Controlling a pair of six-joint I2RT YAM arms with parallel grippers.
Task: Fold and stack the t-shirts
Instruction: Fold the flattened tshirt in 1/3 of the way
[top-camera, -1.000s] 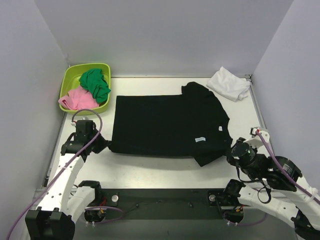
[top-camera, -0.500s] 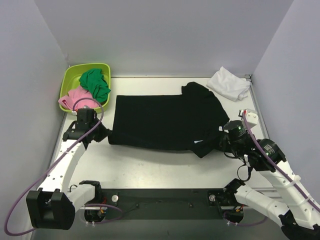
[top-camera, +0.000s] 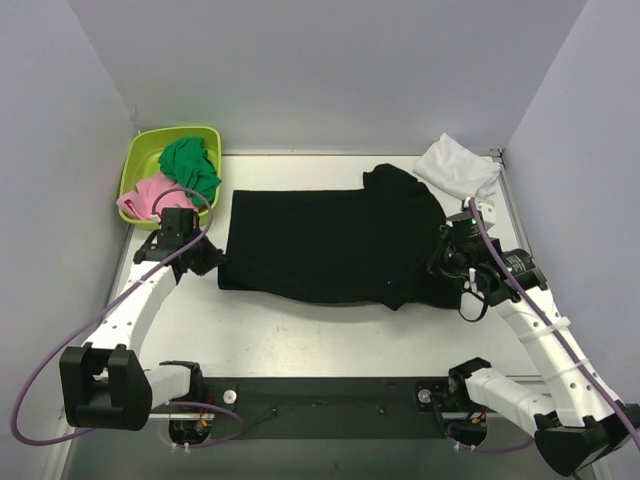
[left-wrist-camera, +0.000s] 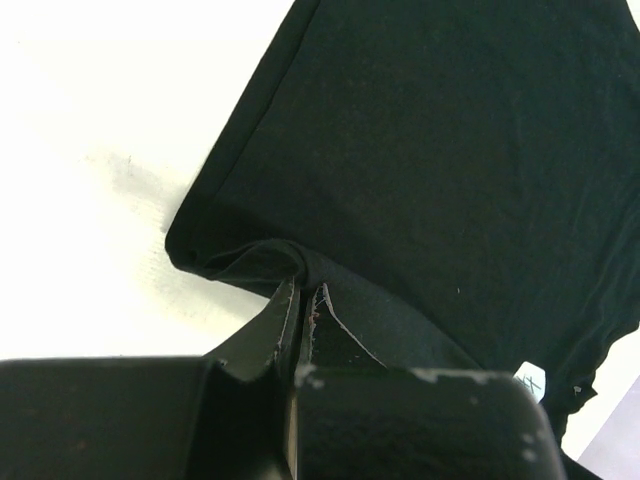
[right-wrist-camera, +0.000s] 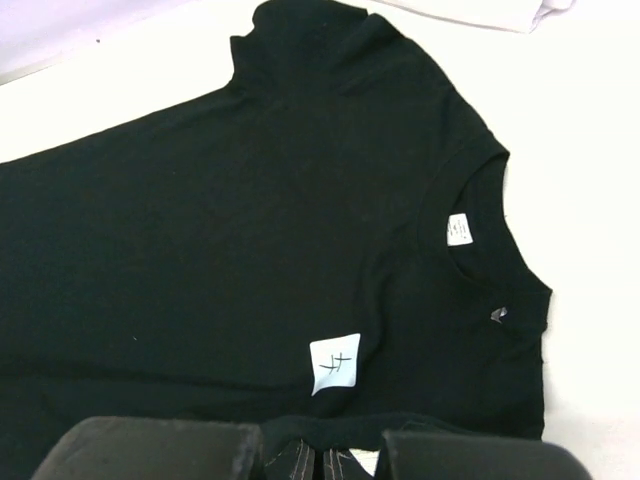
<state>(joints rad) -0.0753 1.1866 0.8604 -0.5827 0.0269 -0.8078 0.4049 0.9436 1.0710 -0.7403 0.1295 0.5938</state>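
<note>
Lying left-to-right, the black t-shirt points its collar right.

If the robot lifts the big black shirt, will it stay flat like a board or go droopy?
Probably droopy: the black t-shirt bunches into soft folds where the left gripper pinches it. It seems light: the right gripper holds its other end by a small pinch. It will likely sag between them.

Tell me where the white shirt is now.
In the top view, the white shirt lies bunched at the far right corner of the table, just beyond the black shirt.
</note>
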